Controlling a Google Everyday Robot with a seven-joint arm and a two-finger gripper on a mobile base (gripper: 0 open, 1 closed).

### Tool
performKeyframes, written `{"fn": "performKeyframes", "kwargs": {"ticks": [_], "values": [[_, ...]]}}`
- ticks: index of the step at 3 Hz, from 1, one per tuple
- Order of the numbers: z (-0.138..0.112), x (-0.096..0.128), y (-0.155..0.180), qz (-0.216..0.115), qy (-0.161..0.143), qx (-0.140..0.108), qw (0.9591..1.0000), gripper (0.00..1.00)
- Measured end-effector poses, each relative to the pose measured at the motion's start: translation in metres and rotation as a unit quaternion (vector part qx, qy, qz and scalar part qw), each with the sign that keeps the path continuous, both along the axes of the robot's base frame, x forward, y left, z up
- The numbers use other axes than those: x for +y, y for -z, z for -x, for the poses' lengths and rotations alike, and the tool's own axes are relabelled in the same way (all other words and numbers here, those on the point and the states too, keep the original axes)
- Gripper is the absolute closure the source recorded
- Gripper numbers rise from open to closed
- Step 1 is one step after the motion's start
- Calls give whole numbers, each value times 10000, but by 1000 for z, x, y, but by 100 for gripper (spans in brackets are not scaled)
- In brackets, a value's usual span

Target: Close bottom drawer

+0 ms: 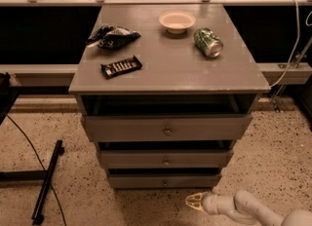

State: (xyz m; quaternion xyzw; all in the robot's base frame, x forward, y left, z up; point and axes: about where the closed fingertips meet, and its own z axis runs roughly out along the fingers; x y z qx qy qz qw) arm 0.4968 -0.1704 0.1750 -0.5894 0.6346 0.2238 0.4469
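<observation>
- Looking down on the grey cabinet in the camera view: the gripper (195, 201) sits low over the speckled floor (73, 205), on a pale arm (243, 208) entering from the bottom right.
- Gripper state: cannot tell whether it is wide or narrow; it holds nothing that can be seen.
- The bottom drawer (146, 180) lies just above and left of the gripper, its small knob (165, 182) near but apart from it. A dark gap shows above its front panel.
- Higher above the gripper: the middle drawer (146, 160), then the top drawer (126, 128).
- Far above it, on the cabinet top (170, 74): a bowl (177, 21), a green can (208, 42) on its side, a chip bag (112, 35) and a chocolate bar (121, 66).
</observation>
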Motion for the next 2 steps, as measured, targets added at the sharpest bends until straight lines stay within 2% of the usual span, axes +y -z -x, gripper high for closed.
{"fn": "performKeyframes", "kwargs": {"ticks": [1,2], "values": [[-2,15,3,-83,-172,71,9998,50],[0,17,3,-103,-187,80,9997,19]]}}
